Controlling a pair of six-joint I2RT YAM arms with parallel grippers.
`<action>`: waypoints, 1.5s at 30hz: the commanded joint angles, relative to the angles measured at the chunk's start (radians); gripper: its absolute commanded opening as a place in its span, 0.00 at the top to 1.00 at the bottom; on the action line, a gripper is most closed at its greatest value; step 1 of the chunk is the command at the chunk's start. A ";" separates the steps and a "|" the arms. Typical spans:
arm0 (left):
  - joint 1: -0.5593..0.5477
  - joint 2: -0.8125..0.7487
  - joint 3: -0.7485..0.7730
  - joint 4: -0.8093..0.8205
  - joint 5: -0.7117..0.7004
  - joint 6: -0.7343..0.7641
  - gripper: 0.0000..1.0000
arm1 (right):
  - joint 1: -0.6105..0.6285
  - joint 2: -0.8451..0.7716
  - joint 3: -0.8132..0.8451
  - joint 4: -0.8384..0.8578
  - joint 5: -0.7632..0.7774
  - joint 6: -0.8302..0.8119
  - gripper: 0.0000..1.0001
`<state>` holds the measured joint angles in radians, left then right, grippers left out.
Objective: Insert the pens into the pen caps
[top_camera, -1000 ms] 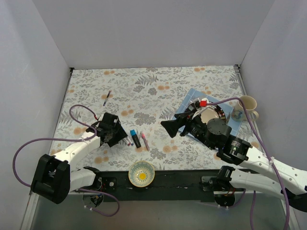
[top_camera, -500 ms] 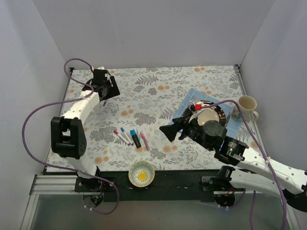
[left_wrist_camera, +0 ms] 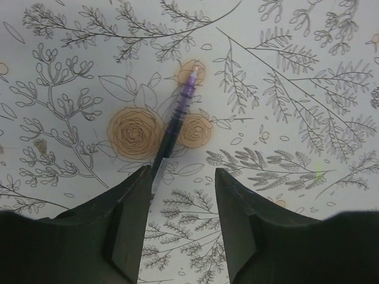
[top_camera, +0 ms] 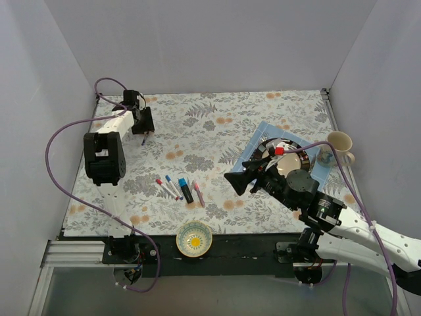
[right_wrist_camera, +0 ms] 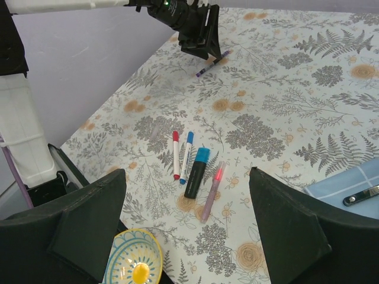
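1. My left gripper (left_wrist_camera: 182, 176) hangs spread over the worktop's far left corner. A thin purple plastic pen (left_wrist_camera: 177, 115) lies flat there, unpinched, its near end just inside one finger.
2. My right gripper (top_camera: 233, 179) is wide apart and empty, mid-worktop.
3. Near the front edge lie a red-tipped white pen (right_wrist_camera: 176, 155), a blue-tipped white pen (right_wrist_camera: 187, 157), a black marker with a light-blue end (right_wrist_camera: 196, 173) and a slim pink pen (right_wrist_camera: 213, 190), seemingly capped.
4. I judge only the purple pen remains; I see no cap for it.

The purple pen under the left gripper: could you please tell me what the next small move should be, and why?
Probably nudge the left gripper sideways to centre the purple pen, then close on it. In the left wrist view the pen lies flat on the tablecloth, its near end between the open fingers but close to one of them, not yet clamped.
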<state>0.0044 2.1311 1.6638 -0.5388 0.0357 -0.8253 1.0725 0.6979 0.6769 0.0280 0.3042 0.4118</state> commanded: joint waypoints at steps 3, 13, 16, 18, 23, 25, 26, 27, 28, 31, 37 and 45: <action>0.037 0.012 0.057 -0.016 0.021 0.055 0.55 | -0.008 -0.028 0.004 0.024 0.055 -0.041 0.08; 0.042 0.050 0.039 -0.012 0.064 0.069 0.61 | -0.008 -0.031 0.004 0.023 0.055 -0.038 0.08; 0.042 0.049 0.025 -0.009 0.090 0.068 0.65 | -0.008 -0.035 0.001 0.023 0.053 -0.033 0.08; 0.042 0.047 0.011 -0.007 0.089 0.068 0.67 | -0.008 -0.037 0.001 0.023 0.052 -0.027 0.08; 0.040 0.038 -0.025 -0.001 0.107 0.063 0.74 | -0.008 -0.041 0.000 0.021 0.035 -0.013 0.08; 0.040 0.036 -0.051 0.003 0.096 0.052 0.77 | -0.008 -0.044 -0.003 0.021 0.029 -0.005 0.08; 0.042 0.036 -0.061 0.003 0.089 0.051 0.79 | -0.008 -0.047 -0.004 0.018 0.027 -0.002 0.08; 0.039 0.036 -0.070 0.003 0.086 0.049 0.81 | -0.008 -0.052 -0.005 0.016 0.027 -0.001 0.08; 0.040 0.033 -0.096 0.008 0.084 0.048 0.83 | -0.008 -0.054 -0.007 0.016 0.026 0.004 0.08; 0.034 0.012 -0.134 0.017 0.082 0.037 0.96 | -0.008 -0.051 -0.008 0.020 0.023 0.015 0.08; 0.009 -0.117 -0.199 0.025 0.143 -0.035 1.00 | -0.016 0.057 0.051 0.049 0.066 0.071 0.08; -0.032 -0.474 -0.469 0.190 0.401 -0.193 1.00 | -0.158 0.276 0.199 0.090 -0.089 0.165 0.09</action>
<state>-0.0307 1.8061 1.2194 -0.4393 0.3199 -0.9508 0.9634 0.9638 0.8242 0.0303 0.2893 0.5083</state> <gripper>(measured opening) 0.084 0.925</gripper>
